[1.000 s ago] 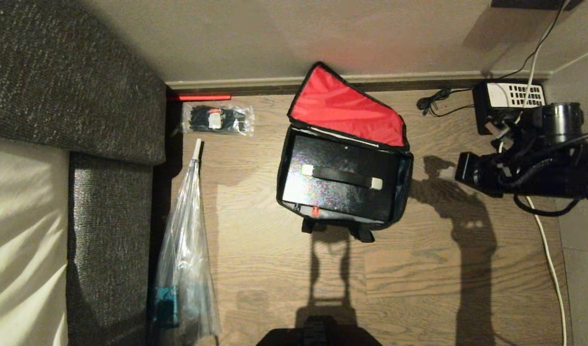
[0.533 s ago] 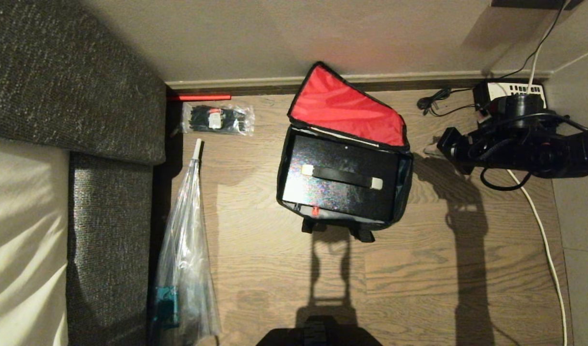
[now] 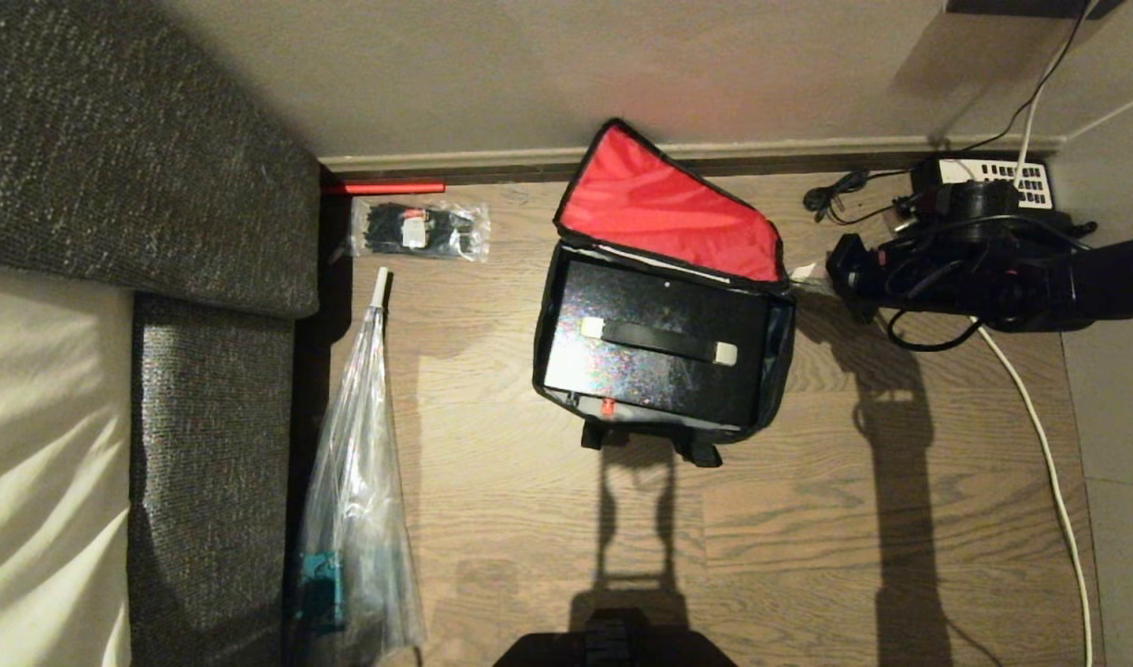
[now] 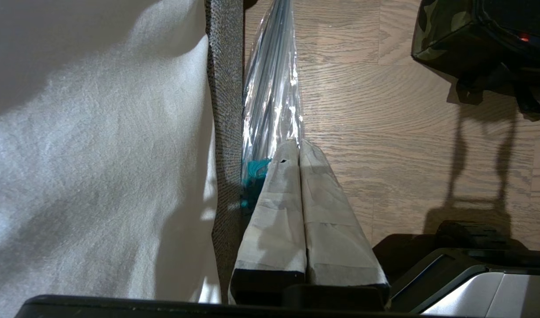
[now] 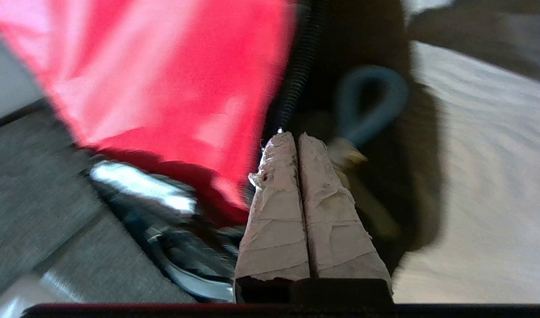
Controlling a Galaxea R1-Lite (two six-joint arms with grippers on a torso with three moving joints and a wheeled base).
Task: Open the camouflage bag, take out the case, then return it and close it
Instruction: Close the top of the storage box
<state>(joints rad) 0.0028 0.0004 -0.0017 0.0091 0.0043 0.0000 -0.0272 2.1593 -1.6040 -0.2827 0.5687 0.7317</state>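
The camouflage bag (image 3: 663, 357) sat on the wooden floor (image 3: 807, 519) near the far wall, its red-lined lid (image 3: 668, 208) propped up and tilted back, with the case (image 3: 654, 343) lying inside, handle upward. The right arm reached in level from the right side, its forearm roughly parallel to the far wall. The right gripper (image 3: 804, 273) had its tips just beside the bag's far right corner, where the lid met the body; its taped fingers (image 5: 274, 176) were pressed together with nothing between them, next to the zipper edge. The left gripper (image 4: 299, 145) hung high by the sofa (image 4: 225, 88), fingers together, above a clear plastic sleeve (image 4: 272, 92).
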